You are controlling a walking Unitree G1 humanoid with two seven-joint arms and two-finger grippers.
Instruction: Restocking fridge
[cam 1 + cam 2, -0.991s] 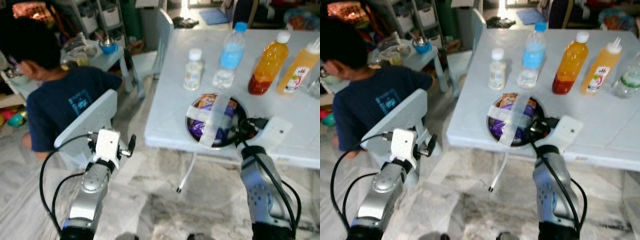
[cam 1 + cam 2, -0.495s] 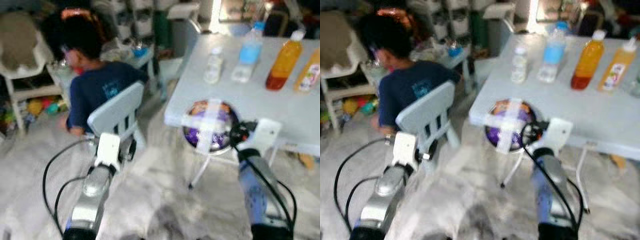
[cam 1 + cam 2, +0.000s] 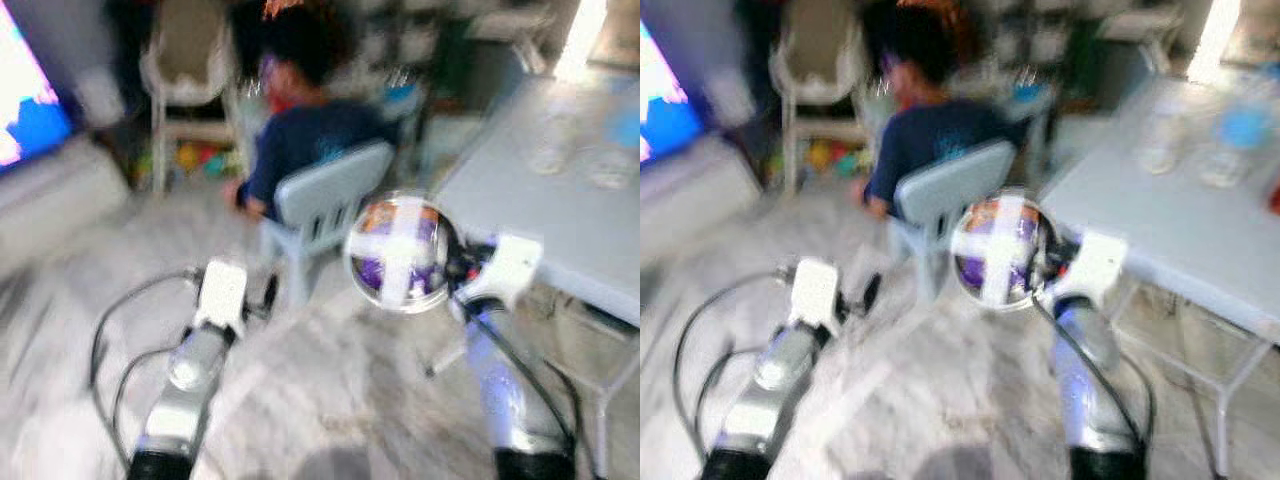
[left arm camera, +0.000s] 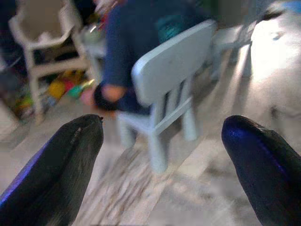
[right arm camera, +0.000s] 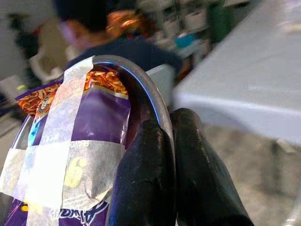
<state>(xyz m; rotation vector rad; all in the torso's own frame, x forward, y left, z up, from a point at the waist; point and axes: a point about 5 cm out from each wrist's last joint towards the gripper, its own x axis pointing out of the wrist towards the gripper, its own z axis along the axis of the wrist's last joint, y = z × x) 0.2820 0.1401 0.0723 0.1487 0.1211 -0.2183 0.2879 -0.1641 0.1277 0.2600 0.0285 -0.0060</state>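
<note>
A round steel bowl (image 3: 398, 254) holds a purple noodle packet (image 5: 89, 122) strapped in with a cross of white tape. My right gripper (image 5: 165, 136) is shut on the bowl's rim and carries it out in front of me, off the table. The rim runs between the two black fingers (image 5: 146, 165). My left gripper (image 4: 162, 136) is open and holds nothing; it hangs over the floor, facing a small pale chair. The head views are blurred by motion.
A person in a dark blue shirt (image 3: 310, 140) sits on a small pale blue chair (image 3: 325, 195) just ahead. The white table (image 3: 560, 210) with bottles lies to my right. A bright screen (image 3: 25, 100) is at far left. Marble floor lies below me.
The whole picture has swung left: the table has slid to the right and the seated person is now centred. The bowl stays in my right gripper, off the table now.
</note>
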